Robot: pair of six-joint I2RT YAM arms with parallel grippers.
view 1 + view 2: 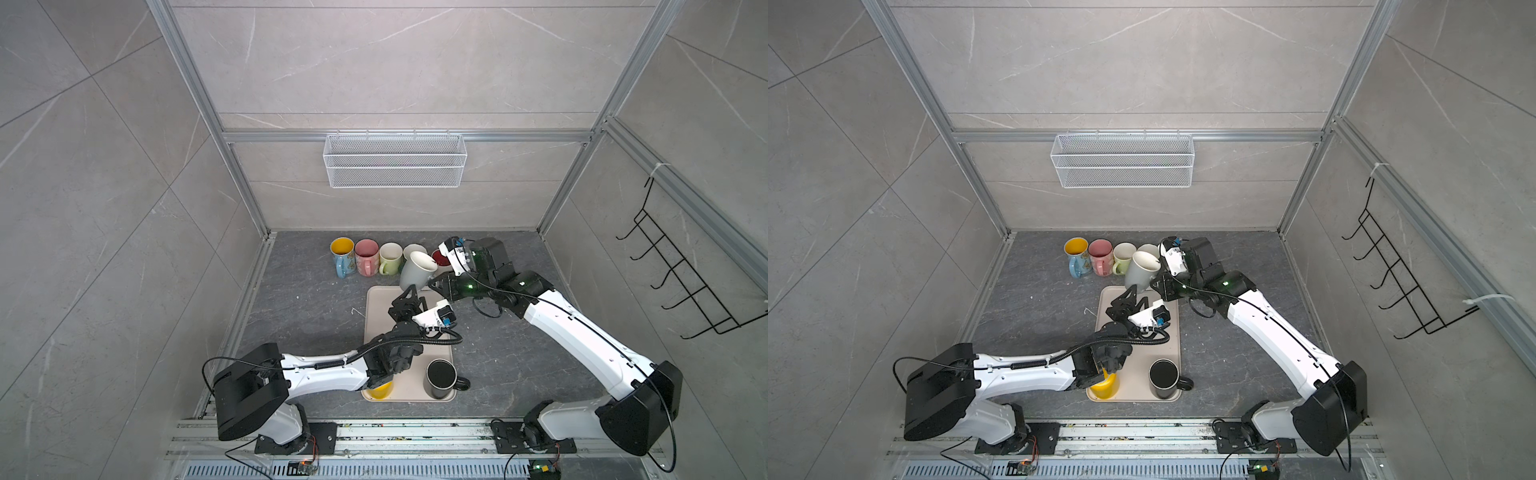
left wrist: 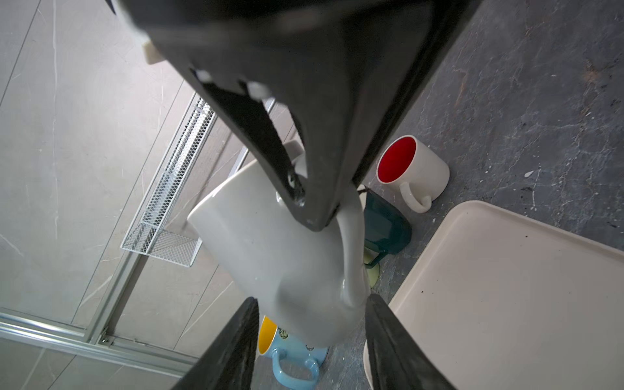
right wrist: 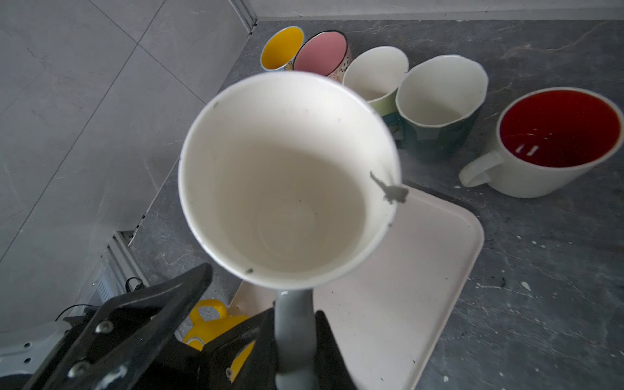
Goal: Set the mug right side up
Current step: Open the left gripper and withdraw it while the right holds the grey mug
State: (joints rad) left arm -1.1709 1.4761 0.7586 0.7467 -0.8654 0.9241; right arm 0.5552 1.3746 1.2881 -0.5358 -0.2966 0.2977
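The grey mug [image 1: 417, 270] [image 1: 1141, 272] hangs tilted above the far end of the tray, its white-lined mouth [image 3: 287, 179] facing up. My right gripper [image 1: 432, 283] [image 3: 293, 324] is shut on the mug's grey handle [image 3: 293, 314]. In the left wrist view the same gripper's fingers [image 2: 314, 209] pinch the handle. My left gripper [image 1: 415, 297] [image 2: 312, 300] stands open just below the mug's base [image 2: 304, 314], one finger on each side and a little apart from it.
A beige tray [image 1: 376, 299] holds a yellow mug [image 1: 380, 390] under the left arm and a black mug [image 1: 440, 376]. Several mugs stand in a row behind it: blue [image 1: 343, 255], pink [image 1: 366, 257], pale green [image 1: 390, 257], and white with red inside [image 3: 557, 141]. A wire basket [image 1: 395, 160] hangs on the back wall.
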